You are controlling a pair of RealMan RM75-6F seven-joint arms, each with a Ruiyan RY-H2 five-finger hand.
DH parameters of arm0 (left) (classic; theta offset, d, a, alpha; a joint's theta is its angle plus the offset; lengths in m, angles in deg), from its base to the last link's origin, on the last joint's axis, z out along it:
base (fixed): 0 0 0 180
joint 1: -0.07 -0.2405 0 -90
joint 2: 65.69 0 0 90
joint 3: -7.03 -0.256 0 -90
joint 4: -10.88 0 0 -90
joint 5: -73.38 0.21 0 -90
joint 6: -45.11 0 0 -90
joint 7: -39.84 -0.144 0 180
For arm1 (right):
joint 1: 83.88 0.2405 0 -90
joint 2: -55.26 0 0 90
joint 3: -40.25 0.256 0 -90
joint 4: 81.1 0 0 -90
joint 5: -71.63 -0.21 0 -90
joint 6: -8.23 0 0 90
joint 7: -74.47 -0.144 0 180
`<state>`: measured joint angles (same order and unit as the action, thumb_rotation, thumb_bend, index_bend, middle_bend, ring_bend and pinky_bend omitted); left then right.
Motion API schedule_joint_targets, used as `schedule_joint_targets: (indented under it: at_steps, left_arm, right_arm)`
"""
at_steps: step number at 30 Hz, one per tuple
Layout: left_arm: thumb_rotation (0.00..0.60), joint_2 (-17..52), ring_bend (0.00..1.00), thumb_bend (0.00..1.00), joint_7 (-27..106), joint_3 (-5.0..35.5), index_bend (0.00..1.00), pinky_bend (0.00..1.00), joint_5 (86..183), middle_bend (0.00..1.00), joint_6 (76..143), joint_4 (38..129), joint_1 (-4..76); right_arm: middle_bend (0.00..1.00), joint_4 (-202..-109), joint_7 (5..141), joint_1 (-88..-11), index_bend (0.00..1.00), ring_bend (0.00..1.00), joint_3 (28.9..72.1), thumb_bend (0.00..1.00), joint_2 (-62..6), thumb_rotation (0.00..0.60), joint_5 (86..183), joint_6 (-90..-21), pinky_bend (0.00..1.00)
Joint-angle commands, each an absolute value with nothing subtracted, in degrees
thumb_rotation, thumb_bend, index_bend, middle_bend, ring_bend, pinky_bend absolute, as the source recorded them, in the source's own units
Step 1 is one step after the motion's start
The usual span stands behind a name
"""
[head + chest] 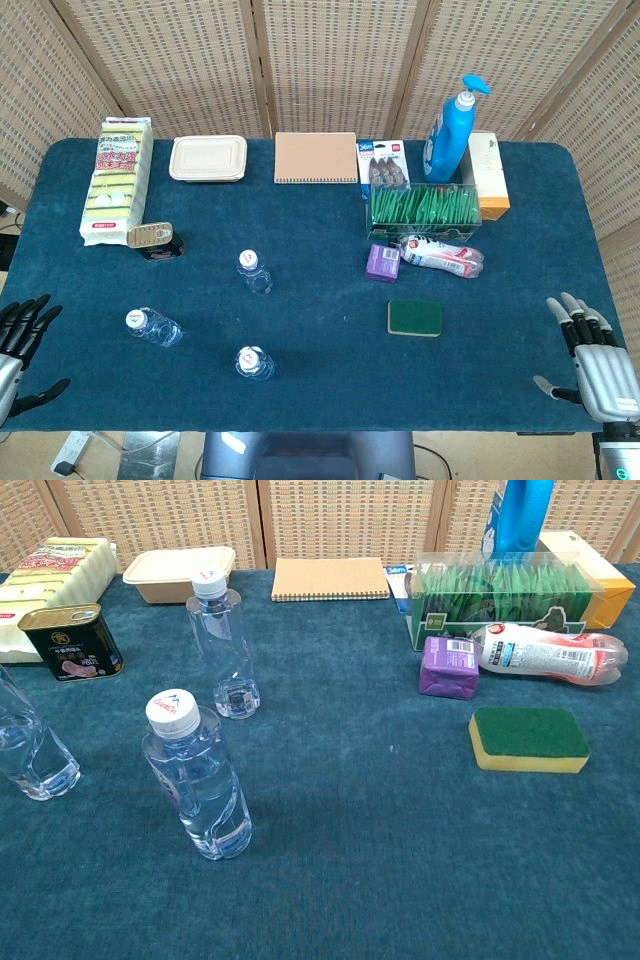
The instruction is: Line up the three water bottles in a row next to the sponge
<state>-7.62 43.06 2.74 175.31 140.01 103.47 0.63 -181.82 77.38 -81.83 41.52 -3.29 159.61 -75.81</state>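
While both robot hands, left [22, 335] and right [595, 360], rest spread and empty at the blue-clothed bench [300, 400] edge: best grasp the nearest clear plastic water bottle [197, 777] mid-body, keeping it upright toward the green-and-yellow sponge [529, 739].

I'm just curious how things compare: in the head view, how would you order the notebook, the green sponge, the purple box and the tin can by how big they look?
1. Notebook, clearly largest.
2. Green sponge.
3. Tin can.
4. Purple box.

Three water bottles [254, 271] [153, 327] [254, 363] stand scattered left of the sponge [415, 318] — well apart from it
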Motion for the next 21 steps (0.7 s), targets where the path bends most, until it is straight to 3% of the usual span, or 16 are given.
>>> schedule_joint_targets:
  at_steps: [1,11,21]
  left_arm:
    - [0.600,-7.6,0.00,0.09,42.9,2.7,0.00,0.04,175.3,0.00,139.7,103.6,0.8]
    - [0.600,-7.8,0.00,0.09,43.1,2.8,0.00,0.04,174.6,0.00,139.4,104.2,0.8]
    - [0.600,-7.5,0.00,0.09,41.9,3.1,0.00,0.04,174.1,0.00,139.5,104.8,0.5]
  right_arm:
    - [0.00,-181.3,76.7,-81.3,0.00,0.00,41.3,0.00,-3.4,0.600,159.7,-74.8,0.05]
    - [0.01,-174.7,56.4,-75.6,0.03,0.00,38.7,0.00,-3.1,0.600,167.8,-67.9,0.10]
    - [0.04,-165.4,36.5,-64.6,0.04,0.00,36.4,0.00,-9.6,0.600,180.5,-65.1,0.15]
